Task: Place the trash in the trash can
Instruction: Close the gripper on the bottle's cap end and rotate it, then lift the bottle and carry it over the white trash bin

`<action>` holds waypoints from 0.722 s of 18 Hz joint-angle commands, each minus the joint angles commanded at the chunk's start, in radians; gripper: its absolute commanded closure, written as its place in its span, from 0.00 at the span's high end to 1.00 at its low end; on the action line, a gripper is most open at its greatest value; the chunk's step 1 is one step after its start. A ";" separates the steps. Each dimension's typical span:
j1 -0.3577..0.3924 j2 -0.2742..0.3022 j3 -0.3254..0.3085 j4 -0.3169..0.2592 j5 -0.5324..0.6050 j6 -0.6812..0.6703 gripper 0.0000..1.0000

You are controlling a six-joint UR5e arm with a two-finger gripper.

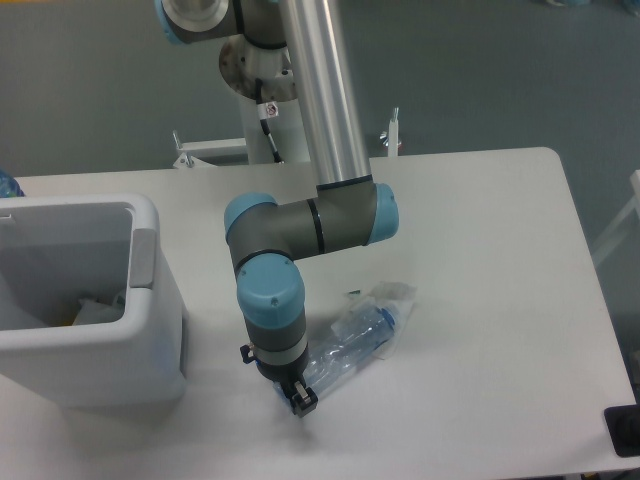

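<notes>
Bottle (355, 345) long axis runs near-left to far-right; near-left end at gripper (301, 399). Jaw state: cannot tell. Trash can (150, 300) left of gripper.

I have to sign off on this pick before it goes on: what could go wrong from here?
The gripper sits at one end of the long crushed bottle, so it may swing or slip if lifted. The wrapper touches the bottle's far end and could be dragged. The trash can already holds items, and the long bottle may catch its rim.
</notes>
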 joint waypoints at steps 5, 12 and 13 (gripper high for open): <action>0.015 0.009 0.067 0.000 -0.055 -0.068 0.25; 0.138 0.090 0.146 0.002 -0.337 -0.190 0.22; 0.149 0.097 0.155 0.003 -0.385 -0.196 0.22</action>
